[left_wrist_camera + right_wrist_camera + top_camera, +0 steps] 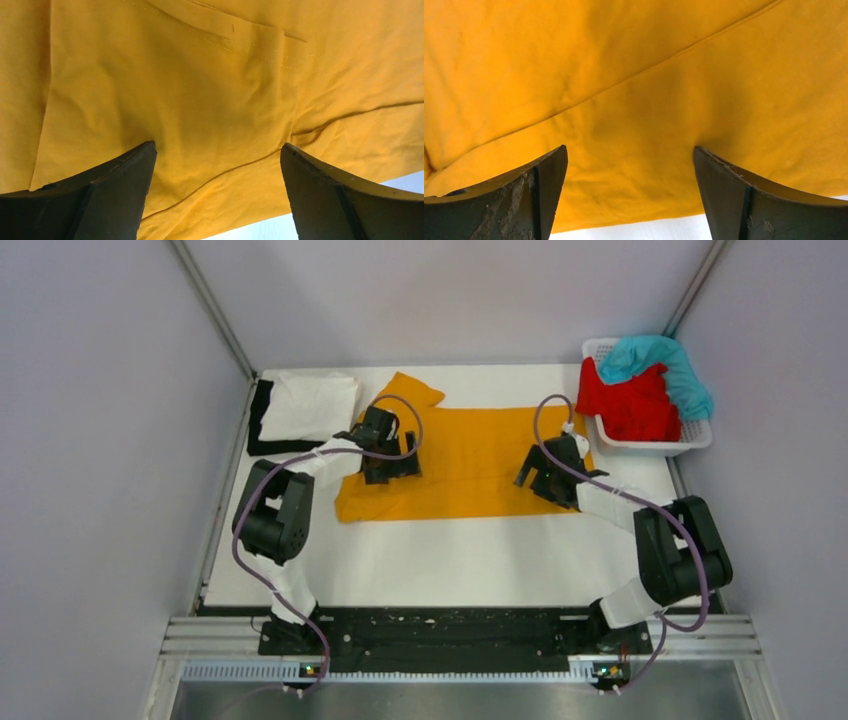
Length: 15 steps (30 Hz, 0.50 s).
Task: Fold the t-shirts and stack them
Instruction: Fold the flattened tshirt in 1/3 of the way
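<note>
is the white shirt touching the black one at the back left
Touching. The top view shows the folded white t-shirt lying on the black t-shirt, whose edge shows along its left and near sides.

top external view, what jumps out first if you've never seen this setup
The mustard-orange t-shirt spread across the middle of the table, with the left pincer and right pincer open over it. Next, the white basket at the far right, holding a red shirt and a teal shirt draped over its rim. At far left, a folded white shirt lies on a black one.
</note>
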Available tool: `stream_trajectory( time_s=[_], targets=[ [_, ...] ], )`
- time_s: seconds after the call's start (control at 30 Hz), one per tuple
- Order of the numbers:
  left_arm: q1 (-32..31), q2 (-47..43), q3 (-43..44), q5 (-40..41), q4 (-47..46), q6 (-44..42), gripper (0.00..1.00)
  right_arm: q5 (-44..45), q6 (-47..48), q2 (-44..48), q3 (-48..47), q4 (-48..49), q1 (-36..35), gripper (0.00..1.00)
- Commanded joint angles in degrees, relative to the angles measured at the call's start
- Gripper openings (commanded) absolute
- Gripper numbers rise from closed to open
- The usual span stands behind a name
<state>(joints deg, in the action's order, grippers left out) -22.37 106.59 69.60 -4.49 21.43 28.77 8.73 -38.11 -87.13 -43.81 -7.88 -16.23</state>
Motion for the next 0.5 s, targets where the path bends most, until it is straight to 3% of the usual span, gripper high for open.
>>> stream_trajectory(
  time_s=[0.0, 0.2, 0.47],
  targets=[
    [0.05, -0.78, -5.81, -2.13, -2.33, 4.27, 0.99, -3.04, -1.38, 1.57, 5.96, 1.42, 0.02, 0.95],
    [-1.52, -10.37, -21.64, -2.09, -6.24, 9.59, 0.99, -5.07, -6.08, 12.17, 18.39, -2.34, -0.48, 0.95],
    [-10.8, -29.01, -36.33, 9.0, -2.86, 19.26, 0.99, -4.59, -17.45, 37.76, 29.13, -19.0, -6.7, 0.94]
  ],
)
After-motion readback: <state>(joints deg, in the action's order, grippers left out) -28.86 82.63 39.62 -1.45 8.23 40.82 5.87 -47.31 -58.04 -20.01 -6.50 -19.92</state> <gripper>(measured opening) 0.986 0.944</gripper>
